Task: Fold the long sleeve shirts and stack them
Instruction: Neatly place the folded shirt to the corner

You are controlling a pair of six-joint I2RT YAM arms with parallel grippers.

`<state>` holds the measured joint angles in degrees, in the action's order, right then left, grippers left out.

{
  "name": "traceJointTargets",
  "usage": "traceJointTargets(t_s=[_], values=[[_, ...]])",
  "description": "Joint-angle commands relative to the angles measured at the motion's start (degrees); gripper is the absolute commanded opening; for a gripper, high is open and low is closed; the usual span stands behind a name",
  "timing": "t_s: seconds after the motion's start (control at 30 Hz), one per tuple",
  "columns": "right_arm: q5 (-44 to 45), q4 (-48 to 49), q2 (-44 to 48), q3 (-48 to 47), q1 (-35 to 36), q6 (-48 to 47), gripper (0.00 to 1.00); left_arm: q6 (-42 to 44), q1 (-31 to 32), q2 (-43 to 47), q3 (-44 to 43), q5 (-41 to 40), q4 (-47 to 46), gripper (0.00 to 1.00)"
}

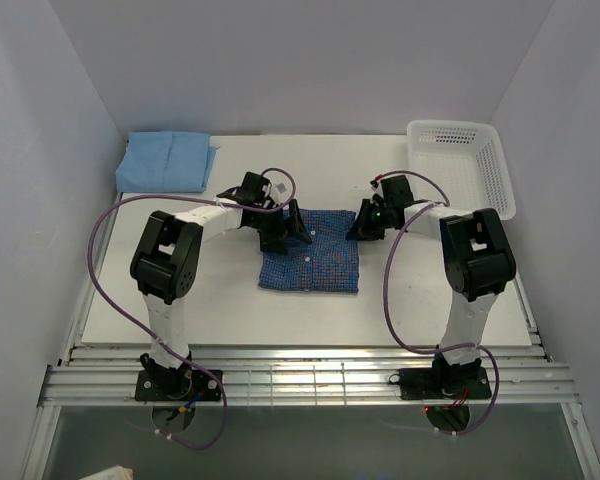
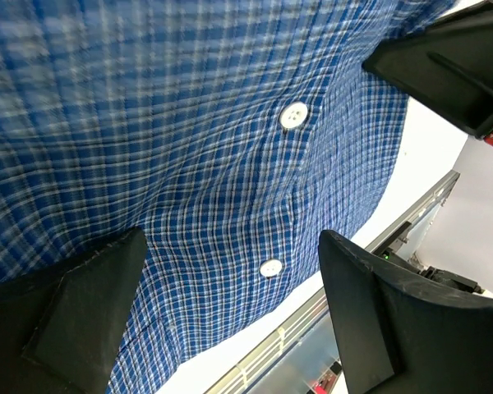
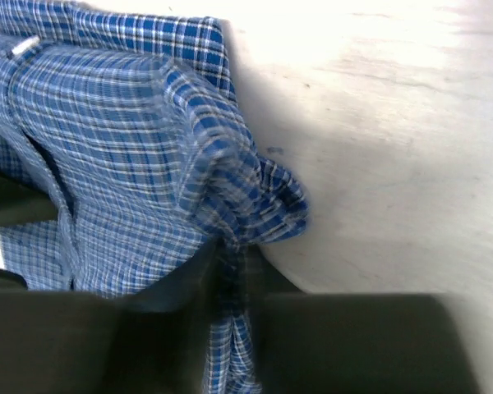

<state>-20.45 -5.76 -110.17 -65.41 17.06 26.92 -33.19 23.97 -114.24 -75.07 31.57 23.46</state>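
Note:
The dark blue check shirt [image 1: 310,262] lies folded flat at the table's middle, buttons up. The plain light blue shirt [image 1: 167,160] lies folded at the back left corner. My left gripper [image 1: 285,228] is over the check shirt's left-middle part. In the left wrist view it [image 2: 230,304] is open, jaws wide apart just above the buttoned cloth [image 2: 189,148], holding nothing. My right gripper [image 1: 365,222] is at the shirt's far right corner. In the right wrist view it [image 3: 234,275] is shut on a bunched pinch of the check shirt's edge [image 3: 255,197].
A white mesh basket [image 1: 462,165] stands at the back right corner, behind my right arm. Bare white table [image 1: 180,300] lies around the check shirt. A slatted metal rail [image 1: 310,380] runs along the near edge.

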Motion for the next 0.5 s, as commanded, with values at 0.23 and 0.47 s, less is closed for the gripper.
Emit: traceJointTargets(t_s=[0.23,0.47], values=[[-7.70,-2.32,9.26,3.62,-1.59,-0.91,0.08,5.06,0.46,2.06,-1.83,-1.87,-0.17,0.98],[4.53,-14.01,20.60,2.48,0.78,5.42,0.08,8.75,4.86,12.35,-5.17,-5.46,3.86,0.98]])
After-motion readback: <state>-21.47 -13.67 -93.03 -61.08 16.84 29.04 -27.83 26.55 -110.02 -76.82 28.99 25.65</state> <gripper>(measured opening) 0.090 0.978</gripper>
